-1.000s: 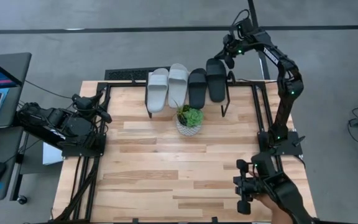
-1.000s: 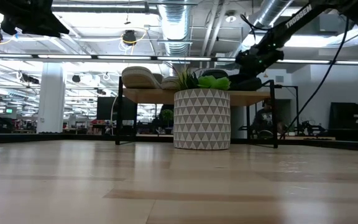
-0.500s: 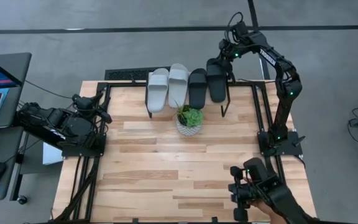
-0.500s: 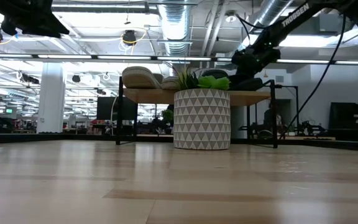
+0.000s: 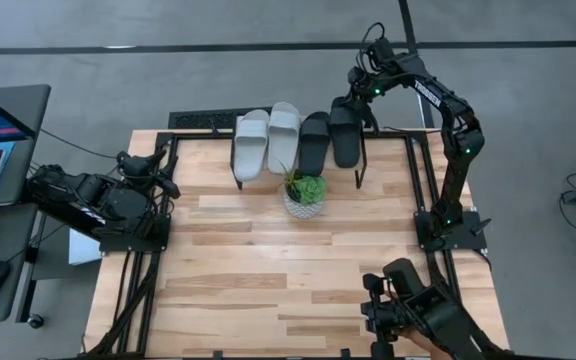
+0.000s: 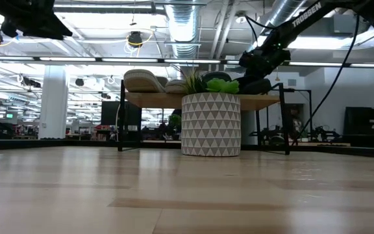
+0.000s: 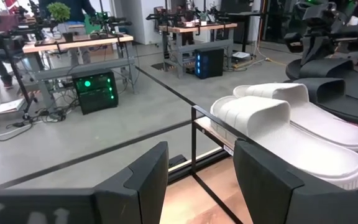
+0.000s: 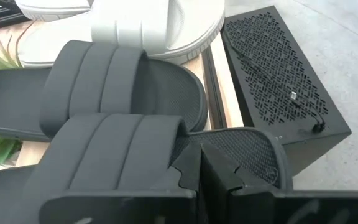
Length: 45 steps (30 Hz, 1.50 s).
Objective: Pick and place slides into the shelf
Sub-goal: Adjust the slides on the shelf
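The shelf stands at the table's far edge. Two light grey slides and two black slides lie side by side on its plank, soles down. My right gripper is shut at the far end of the right black slide, reaching over the shelf from the far right. My left gripper hangs open at the table's left edge with nothing between its fingers, looking toward the grey slides. My right gripper has its shut fingers on the right black slide's footbed, in the toe part just in front of the strap. They come slanting down from the far right. The slide lies flat on the shelf.
A potted plant in a patterned white pot stands on the table just in front of the shelf. A black perforated box lies behind the shelf. A person's hand with a dark device shows at the near right corner.
My right gripper, shut throughout, has gone a little toward the table's left and tipped further down at the right black slide's toe. The shelf with its slides has shifted slightly toward the table's left. The device at the near right corner has also moved left.
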Motion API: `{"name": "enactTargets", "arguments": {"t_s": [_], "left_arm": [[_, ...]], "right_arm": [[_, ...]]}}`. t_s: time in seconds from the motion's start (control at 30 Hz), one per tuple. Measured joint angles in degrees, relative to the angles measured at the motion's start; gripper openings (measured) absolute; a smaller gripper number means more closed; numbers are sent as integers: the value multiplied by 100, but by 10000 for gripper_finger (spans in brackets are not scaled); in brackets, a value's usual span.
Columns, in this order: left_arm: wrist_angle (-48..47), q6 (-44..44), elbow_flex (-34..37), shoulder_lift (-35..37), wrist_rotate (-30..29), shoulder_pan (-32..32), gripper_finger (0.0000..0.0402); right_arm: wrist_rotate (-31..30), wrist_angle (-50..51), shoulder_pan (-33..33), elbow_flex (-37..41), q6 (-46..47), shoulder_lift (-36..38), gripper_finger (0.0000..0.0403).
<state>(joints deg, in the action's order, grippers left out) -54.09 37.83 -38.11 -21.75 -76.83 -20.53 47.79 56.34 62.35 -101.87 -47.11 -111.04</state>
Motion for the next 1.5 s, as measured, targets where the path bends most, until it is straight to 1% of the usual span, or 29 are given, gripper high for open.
{"name": "enactTargets", "arguments": {"t_s": [0.33, 0.5, 0.67, 0.77, 0.87, 0.93, 1.0, 1.1, 1.17, 1.37, 1.5], "left_arm": [[-74, 100, 0, 1, -1, 0, 171], [-74, 102, 0, 0, -1, 0, 171], [-74, 102, 0, 1, -1, -2, 171], [-74, 102, 0, 0, -1, -2, 171], [-74, 102, 0, 1, -1, 0, 171], [-76, 102, 0, 1, -1, 0, 171], [-74, 102, 0, 0, -1, -2, 171], [-76, 102, 0, 0, -3, 0, 171], [-81, 102, 0, 1, -1, 0, 171], [-89, 102, 0, -1, -3, 0, 171], [-90, 102, -1, 0, -3, 0, 171]], "right_arm": [[10, -152, 0, 5, 13, 0, 0], [-111, -286, 99, -4, 56, 9, 0], [-128, -630, 262, -445, 356, 15, 0], [-112, -549, 321, -872, 512, 15, 0], [39, -116, 230, -1305, 520, 20, 0], [-35, 340, 88, -1586, 516, 20, 0], [-391, 851, -96, -1803, 513, 44, 0], [-1069, 1442, -393, -1853, 504, 180, 0], [-1230, 1836, -542, -1853, 435, 299, 0], [-1037, 3008, -857, -1862, 696, 625, 0], [-860, 3067, -1349, -1862, 964, 836, 0]]}}
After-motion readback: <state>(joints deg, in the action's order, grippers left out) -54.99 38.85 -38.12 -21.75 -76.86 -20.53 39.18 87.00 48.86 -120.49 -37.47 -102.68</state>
